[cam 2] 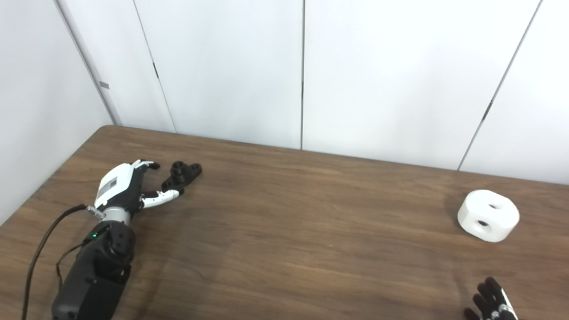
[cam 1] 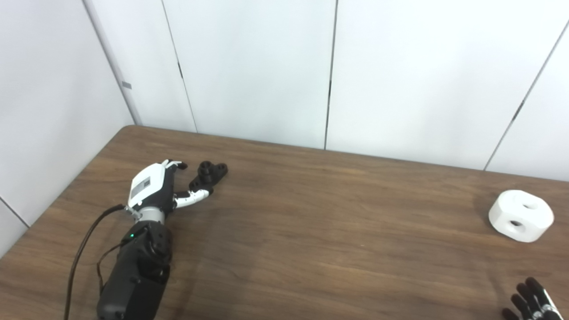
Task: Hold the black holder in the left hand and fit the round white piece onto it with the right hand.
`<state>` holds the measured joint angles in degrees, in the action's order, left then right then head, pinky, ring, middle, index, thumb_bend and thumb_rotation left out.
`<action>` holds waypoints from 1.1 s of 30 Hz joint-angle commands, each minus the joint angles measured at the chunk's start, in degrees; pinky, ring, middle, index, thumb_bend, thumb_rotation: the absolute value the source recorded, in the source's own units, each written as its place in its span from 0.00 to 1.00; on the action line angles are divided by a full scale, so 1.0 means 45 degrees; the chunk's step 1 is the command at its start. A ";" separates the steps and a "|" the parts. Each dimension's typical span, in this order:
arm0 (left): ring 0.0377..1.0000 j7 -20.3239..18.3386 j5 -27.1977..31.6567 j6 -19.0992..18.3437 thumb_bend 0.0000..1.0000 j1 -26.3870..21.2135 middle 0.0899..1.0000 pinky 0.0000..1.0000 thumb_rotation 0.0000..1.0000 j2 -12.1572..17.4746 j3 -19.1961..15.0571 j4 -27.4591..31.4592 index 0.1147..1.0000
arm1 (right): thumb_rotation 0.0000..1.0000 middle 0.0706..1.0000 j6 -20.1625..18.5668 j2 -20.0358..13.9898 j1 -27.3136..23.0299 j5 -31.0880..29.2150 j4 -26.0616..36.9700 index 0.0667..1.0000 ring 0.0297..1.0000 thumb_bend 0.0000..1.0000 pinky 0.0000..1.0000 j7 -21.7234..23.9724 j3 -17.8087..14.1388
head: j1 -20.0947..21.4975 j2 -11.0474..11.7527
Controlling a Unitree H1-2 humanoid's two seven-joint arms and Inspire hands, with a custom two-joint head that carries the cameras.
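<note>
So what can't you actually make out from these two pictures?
- Right hand: cut off by the bottom edge in both eye views; only dark fingertips show, so its palm and arm are unseen.
- Left hand: whether it touches the black holder is unclear; its own fingers hide the contact.
- Round white piece: the depth of its holes is too small to tell.

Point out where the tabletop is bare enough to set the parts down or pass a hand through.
The widest bare stretch of the table lies between the black holder and the round white piece. The near edge between the two arms is bare too. It is crowded only by the left hand at the holder; the right hand occupies the near right corner.
</note>
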<state>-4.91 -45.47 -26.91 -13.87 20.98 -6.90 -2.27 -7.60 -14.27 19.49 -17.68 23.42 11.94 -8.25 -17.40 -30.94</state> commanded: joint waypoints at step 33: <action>0.97 0.0267 0.0749 0.0006 0.82 -0.1499 0.92 0.95 0.44 0.0578 0.0639 -0.1265 0.74 | 1.00 1.00 -0.0181 -0.0014 0.0523 -0.0028 0.1013 1.00 1.00 0.60 1.00 -0.0342 -0.0074 | 0.0286 -0.0363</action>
<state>-5.03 -41.17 -26.92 -17.91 21.90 -3.93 -8.56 -8.74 -14.00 21.28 -17.42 25.81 10.49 -8.22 -16.08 -32.52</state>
